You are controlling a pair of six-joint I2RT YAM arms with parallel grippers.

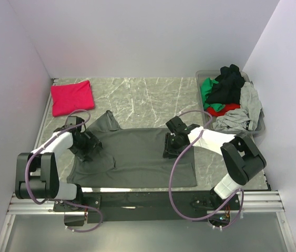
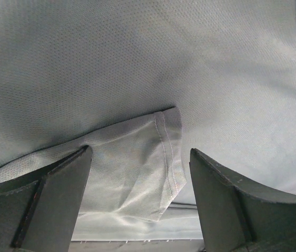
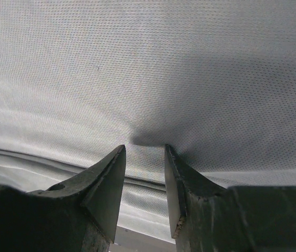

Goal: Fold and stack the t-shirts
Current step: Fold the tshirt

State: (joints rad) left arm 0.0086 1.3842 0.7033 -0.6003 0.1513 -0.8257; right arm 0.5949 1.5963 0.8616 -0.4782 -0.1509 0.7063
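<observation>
A dark charcoal-grey t-shirt (image 1: 137, 157) lies spread flat on the marble table near the arms. One sleeve (image 1: 105, 122) points to the back left. My left gripper (image 1: 87, 149) is low over the shirt's left side and open. In the left wrist view its fingers (image 2: 58, 194) straddle a folded, stitched hem flap (image 2: 161, 152). On the shirt's right part, my right gripper (image 1: 170, 147) has its jaws a narrow gap apart. Its fingertips (image 3: 117, 157) press into the cloth (image 3: 148, 63), which dimples there. A folded magenta-red t-shirt (image 1: 72, 97) lies at the back left.
A clear plastic tub (image 1: 200, 77) stands at the back right. It holds a heap of black (image 1: 229, 81), green (image 1: 206, 89), red (image 1: 225, 107) and light grey (image 1: 248, 107) shirts, the grey one hanging over the rim. Walls close in the table on the left, back and right.
</observation>
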